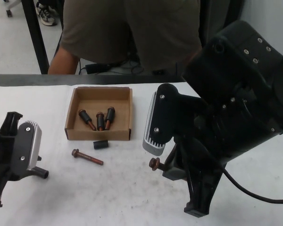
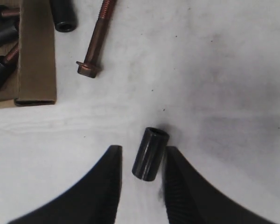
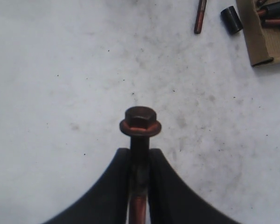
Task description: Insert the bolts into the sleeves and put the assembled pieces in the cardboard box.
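The left gripper (image 2: 143, 148) was slightly spread above a sleeve (image 2: 150, 153) at the counter's (image 1: 108, 197) near left. The right gripper (image 3: 140, 152) pinched a bolt (image 3: 140, 123) by its shank. Three assembled pieces (image 1: 100, 120) lay in the cardboard box (image 1: 98, 134).

The fingers (image 3: 107, 196) of the right gripper (image 3: 139, 155) flank the shank of the bolt (image 3: 140, 122), and its far end runs off the picture's edge. In the left wrist view the cardboard box (image 2: 35, 56) and the loose bolt (image 2: 97, 42) are cut off at the edge, the loose bolt's tip with them.
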